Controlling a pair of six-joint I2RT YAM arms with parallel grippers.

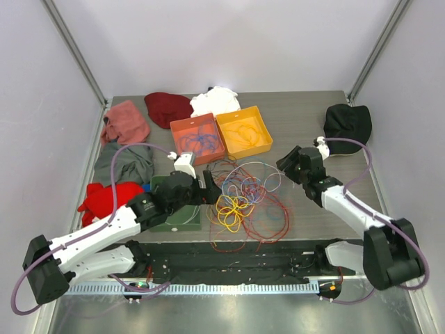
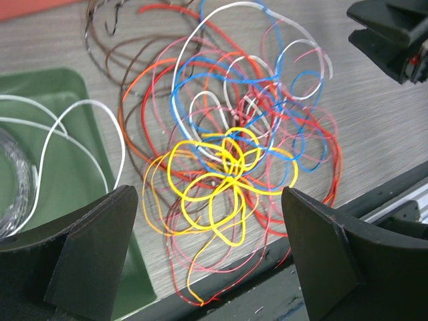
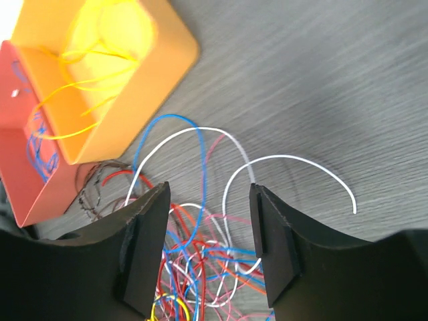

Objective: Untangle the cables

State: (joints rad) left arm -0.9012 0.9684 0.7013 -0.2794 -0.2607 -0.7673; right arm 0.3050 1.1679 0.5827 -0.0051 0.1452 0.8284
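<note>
Both pincers stood released over the wire pile. Left gripper (image 1: pixel 209 186) had its jaws spread wide, and from its own camera the two dark fingers (image 2: pixel 87 247) framed the tangle without touching it. Right gripper (image 1: pixel 287 165) hung at the far right edge of the heap, jaws apart, with a loose white strand running up through the gap (image 3: pixel 208 194) and clamped on nothing that I could see.

The cables (image 1: pixel 243 202) lay in one knotted heap on the grey table (image 1: pixel 313 125), between the two arms and just in front of the trays. A bunch of yellow loops (image 2: pixel 224 180) sat towards the near side, with blue, white, pink and red loops laced over and round it, and thin red strands spilled out as far as the black rail (image 1: pixel 229 254) along the near edge.

Just behind the heap stood an orange-red tray (image 1: pixel 192 120) holding blue wire, and touching it on the right a yellow tray (image 1: pixel 266 129) holding yellow wire. A green tray (image 2: pixel 67 134) with a white wire in it sat to the left, half covered by the left arm.

Cloth items ringed the back and left: a pink one (image 1: pixel 126 122), a dark red one (image 1: pixel 167 106), a white one (image 1: pixel 215 101), a grey one (image 1: pixel 125 161) and a bright red one (image 1: pixel 108 198). A black cap (image 1: pixel 348 122) lay far right.

I could read no writing anywhere.
</note>
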